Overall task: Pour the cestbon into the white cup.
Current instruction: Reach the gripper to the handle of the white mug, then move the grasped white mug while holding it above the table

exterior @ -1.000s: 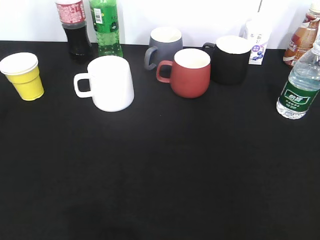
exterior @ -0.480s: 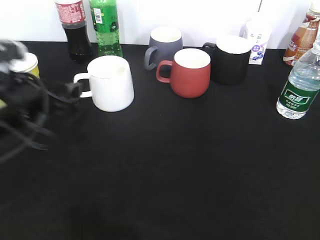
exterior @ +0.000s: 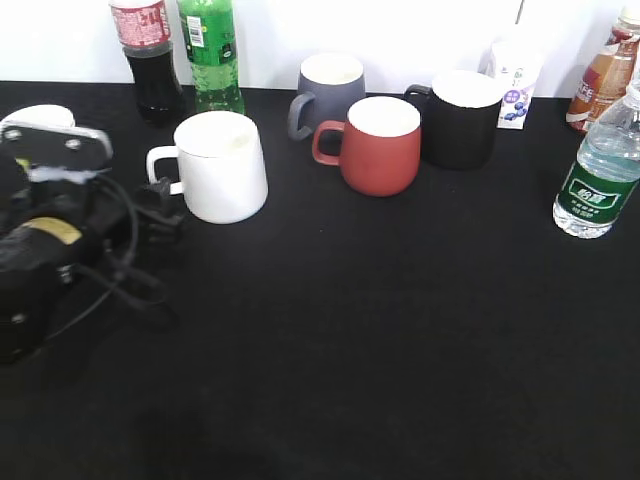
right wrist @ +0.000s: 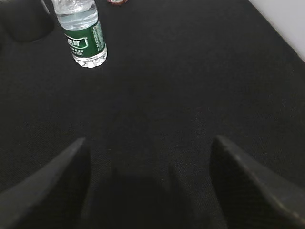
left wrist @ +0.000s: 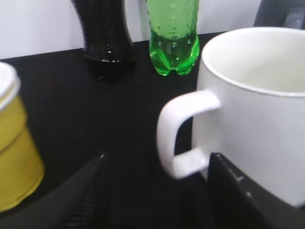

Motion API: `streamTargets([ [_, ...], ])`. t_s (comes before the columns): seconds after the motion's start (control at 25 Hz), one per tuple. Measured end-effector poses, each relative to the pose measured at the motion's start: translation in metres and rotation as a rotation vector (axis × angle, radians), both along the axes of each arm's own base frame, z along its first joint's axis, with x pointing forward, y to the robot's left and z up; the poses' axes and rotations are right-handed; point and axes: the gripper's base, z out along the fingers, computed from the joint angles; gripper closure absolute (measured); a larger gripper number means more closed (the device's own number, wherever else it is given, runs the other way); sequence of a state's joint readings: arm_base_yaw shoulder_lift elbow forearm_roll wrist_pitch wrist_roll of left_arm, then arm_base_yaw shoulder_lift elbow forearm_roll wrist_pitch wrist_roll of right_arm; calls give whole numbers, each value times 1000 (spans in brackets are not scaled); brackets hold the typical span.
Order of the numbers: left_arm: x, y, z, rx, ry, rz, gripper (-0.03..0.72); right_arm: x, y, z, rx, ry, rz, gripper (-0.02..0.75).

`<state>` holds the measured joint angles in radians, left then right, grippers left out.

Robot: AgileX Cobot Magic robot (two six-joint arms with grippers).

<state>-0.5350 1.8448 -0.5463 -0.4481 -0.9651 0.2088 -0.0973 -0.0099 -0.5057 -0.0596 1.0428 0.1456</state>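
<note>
The white cup [exterior: 222, 165] stands at the back left of the black table, handle to the left. My left gripper [exterior: 160, 207] is open right at that handle. In the left wrist view the cup [left wrist: 257, 119] fills the right side and its handle sits between the open jaws [left wrist: 158, 158], close to the right finger. The cestbon [exterior: 600, 170], a clear bottle with a dark green label, stands upright at the far right. In the right wrist view it [right wrist: 83, 36] is far ahead at the upper left of my open, empty right gripper [right wrist: 148, 143].
A cola bottle [exterior: 148, 55] and a green soda bottle [exterior: 212, 50] stand behind the white cup. Grey [exterior: 328, 90], red [exterior: 380, 145] and black [exterior: 462, 120] mugs, a carton [exterior: 515, 80] and a brown bottle [exterior: 608, 75] line the back. A yellow cup [left wrist: 12, 162] stands left of my left gripper.
My left arm has come in from the left edge and moved right up to the white cup's handle, now covering the yellow cup in the exterior view. Nothing else moved.
</note>
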Motion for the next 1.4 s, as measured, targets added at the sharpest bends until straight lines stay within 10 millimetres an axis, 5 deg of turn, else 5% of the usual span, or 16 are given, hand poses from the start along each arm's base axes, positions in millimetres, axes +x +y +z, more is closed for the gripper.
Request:
streamTargets([
  [0.24,27,16,0,10,-34,22,214,0,0,0,0,0,0,146],
  [0.44,54,9,-13,9,-42,-21,232,0,0,0,0,0,0,146],
  [0.52,71,8,-16,9,-64,-17,320,0,0,0,0,0,0,146],
  [0.64,81,7,-16,26,-91,-66,629,0,0,0,0,0,0,146],
  [0.76,82,6,-14,35,-104,-92,631,0,0,0,0,0,0,146],
  [0.88,58,12,-1,53,-150,-133,639,0,0,0,0,0,0,146],
  [1.08,4,19,52,-100,-281,-234,641,0,0,0,0,0,0,146],
  [1.24,-17,-8,57,-190,-251,-594,642,0,0,0,0,0,0,146],
  [1.4,-21,-12,56,-187,-240,-656,643,0,0,0,1,0,1,146],
])
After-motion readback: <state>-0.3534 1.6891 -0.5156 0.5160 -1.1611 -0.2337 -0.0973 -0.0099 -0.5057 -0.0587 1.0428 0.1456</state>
